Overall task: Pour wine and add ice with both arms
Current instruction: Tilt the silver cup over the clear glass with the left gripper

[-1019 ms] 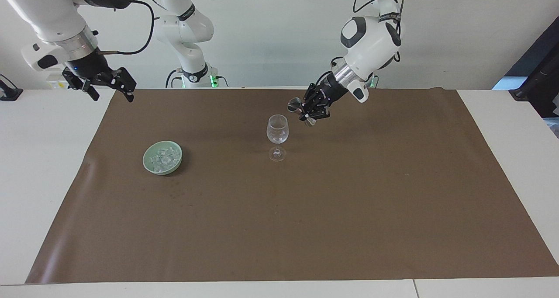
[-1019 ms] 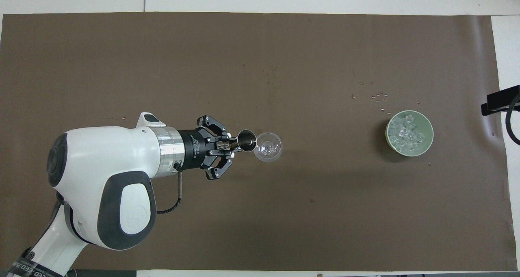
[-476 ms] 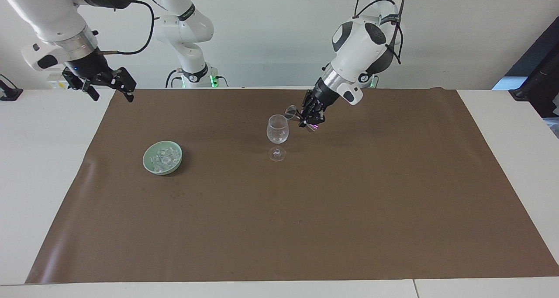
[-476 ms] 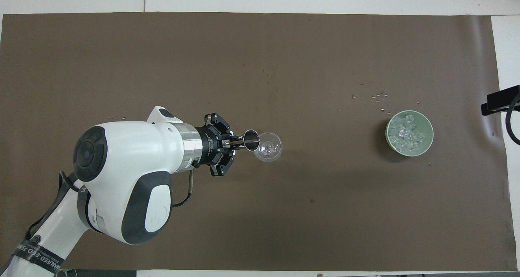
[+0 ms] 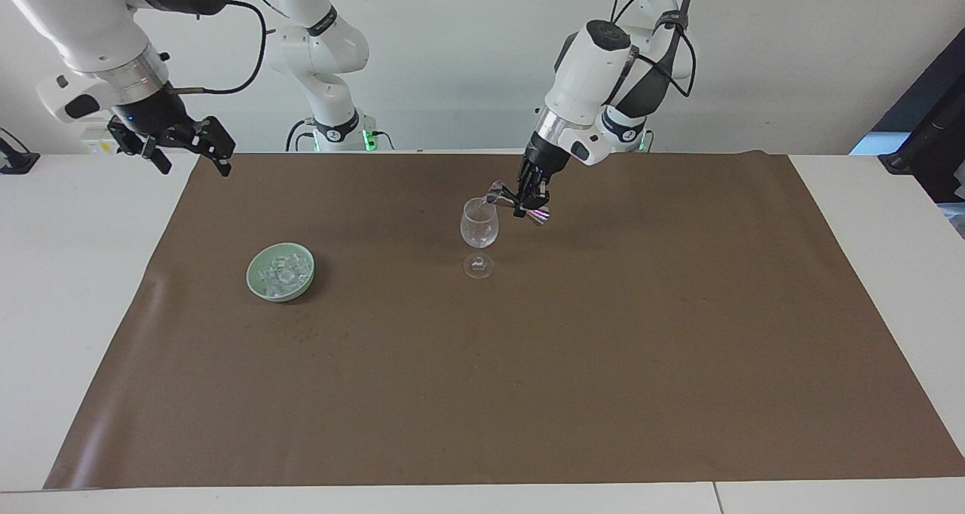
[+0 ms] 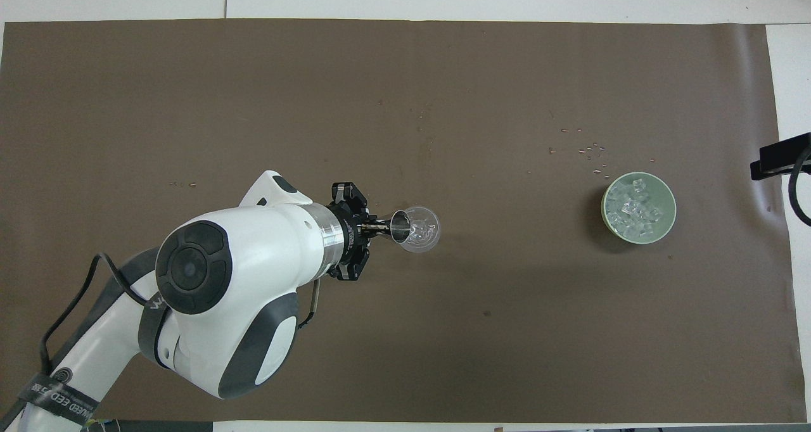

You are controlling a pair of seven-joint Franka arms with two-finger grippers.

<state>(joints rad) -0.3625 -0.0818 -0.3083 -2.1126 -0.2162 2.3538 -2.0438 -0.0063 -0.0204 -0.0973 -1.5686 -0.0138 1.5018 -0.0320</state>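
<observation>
Over glass (image 5: 479,224), L gripper (image 5: 530,200), ice (image 5: 284,273) well apart

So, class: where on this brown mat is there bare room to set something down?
Bare mat runs farther from the robots than the green bowl and the wine glass, and toward the left arm's end. It is crowded at the glass, where the left gripper tips a metal jigger.

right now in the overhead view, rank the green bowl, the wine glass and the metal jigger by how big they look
1. green bowl, widest.
2. wine glass.
3. metal jigger, smallest, though it is held up nearer the camera by the left gripper.
</observation>
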